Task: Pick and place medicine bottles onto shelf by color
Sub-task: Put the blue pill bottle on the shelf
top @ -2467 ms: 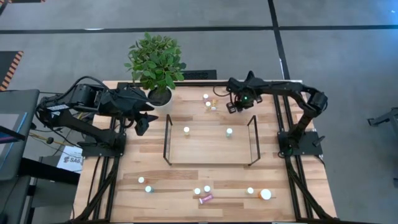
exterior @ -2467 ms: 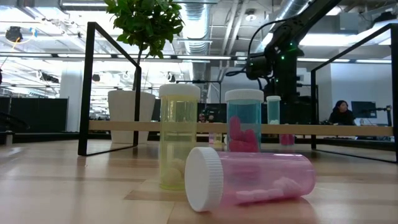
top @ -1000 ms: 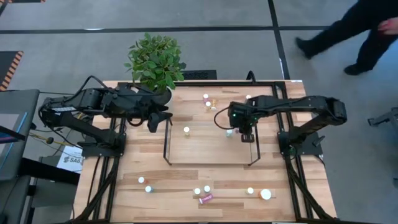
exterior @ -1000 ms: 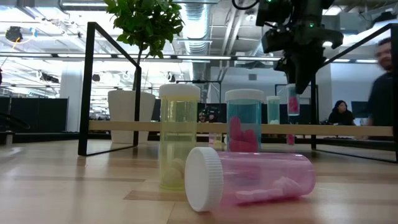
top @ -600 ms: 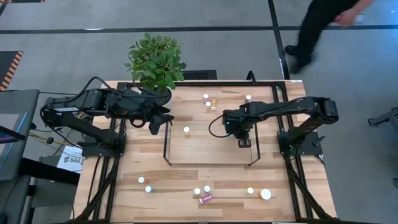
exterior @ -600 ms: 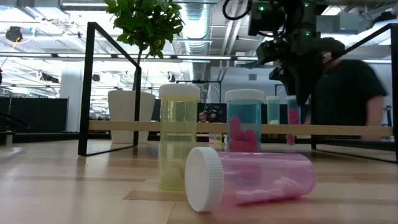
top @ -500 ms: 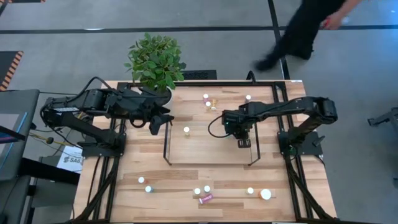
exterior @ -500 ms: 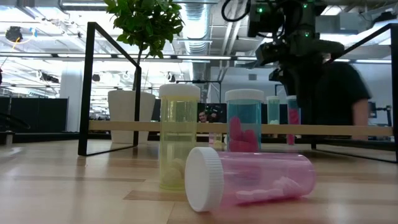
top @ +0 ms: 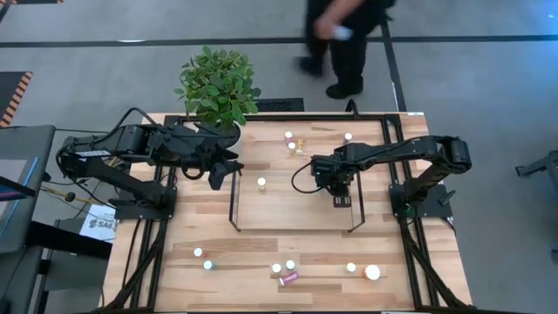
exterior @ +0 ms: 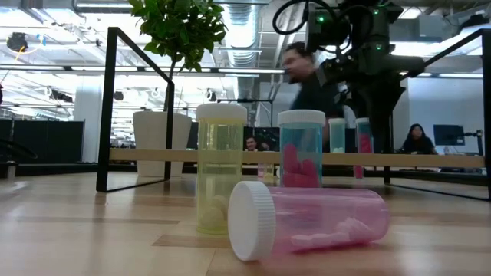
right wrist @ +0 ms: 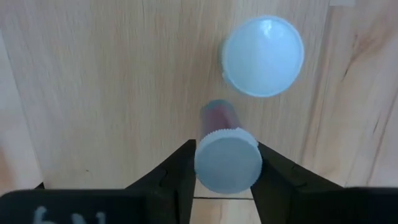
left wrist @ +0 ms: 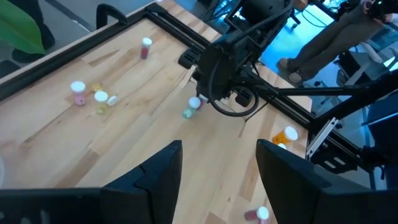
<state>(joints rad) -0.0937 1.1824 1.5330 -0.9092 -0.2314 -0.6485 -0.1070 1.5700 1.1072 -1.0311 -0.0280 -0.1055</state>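
My right gripper (right wrist: 227, 167) points down over the right part of the shelf (top: 292, 209), shut on a pink medicine bottle (exterior: 363, 147). Close beside that bottle stands a teal bottle (right wrist: 263, 56), also on the shelf. A yellow bottle (top: 261, 183) stands on the shelf's left part. My left gripper (left wrist: 219, 174) hangs open in the air beside the plant, left of the shelf, with nothing between its fingers. More bottles stand at the table's far edge (top: 289, 136) and along its near edge (top: 290, 264). One pink bottle (exterior: 307, 218) lies on its side there. My right gripper has the pink bottle's white cap (right wrist: 227, 163) between its two fingers, one finger against each side of the cap. The fingers come from above, pointing down. The bottle stands upright, and in the low view its bottom (exterior: 360, 175) reaches the shelf board.
A potted plant (top: 218, 92) stands at the far left. The shelf's black wire end frames (top: 234, 196) rise at both short ends. A wider white-orange bottle (top: 373, 272) stands at the near right. A person (top: 349, 35) walks past beyond the table's far edge.
My right gripper has moved toward the table's near edge with the pink bottle. The bottle, upright throughout, has come down to the shelf board beside the teal bottle. The person has crossed from right to left behind the table.
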